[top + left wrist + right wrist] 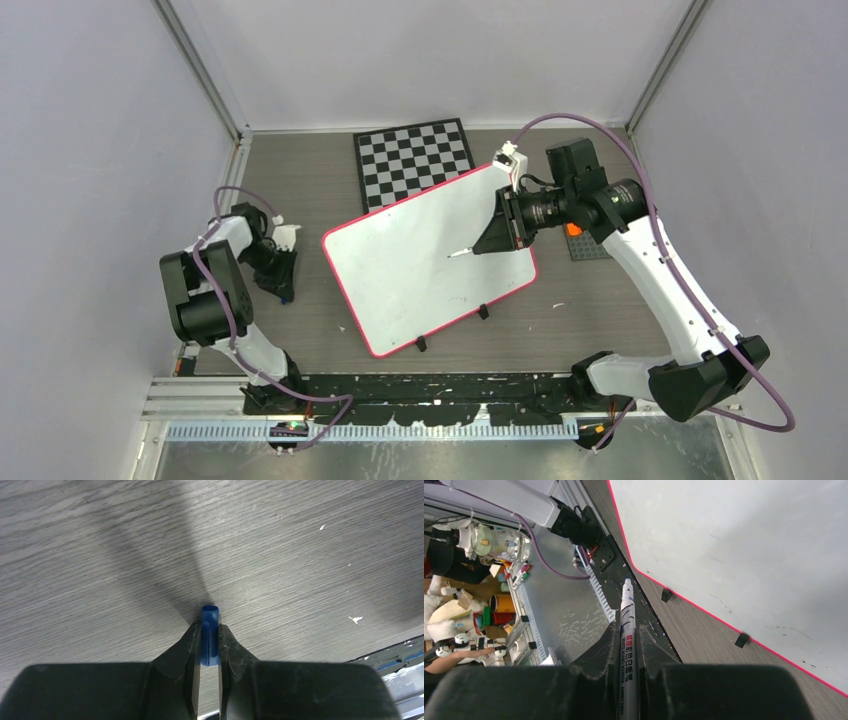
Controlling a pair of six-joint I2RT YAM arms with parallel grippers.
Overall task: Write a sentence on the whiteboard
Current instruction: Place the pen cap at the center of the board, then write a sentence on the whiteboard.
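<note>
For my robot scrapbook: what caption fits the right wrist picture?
Right tool clamps a white marker beside the pink-rimmed whiteboard, nothing written yet.

Left arm [205, 295] folded up at left, left gripper [210, 627] pointing down, pinched on blue cap [210, 614]. Right arm [668, 285] reaching far, elbowed left, right gripper [628, 630] clamped on marker [627, 607].

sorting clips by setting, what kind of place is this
Likely a robotics lab test cell: grey panel walls on aluminium framing, a checkered board, and cups and pens cluttered outside it.
</note>
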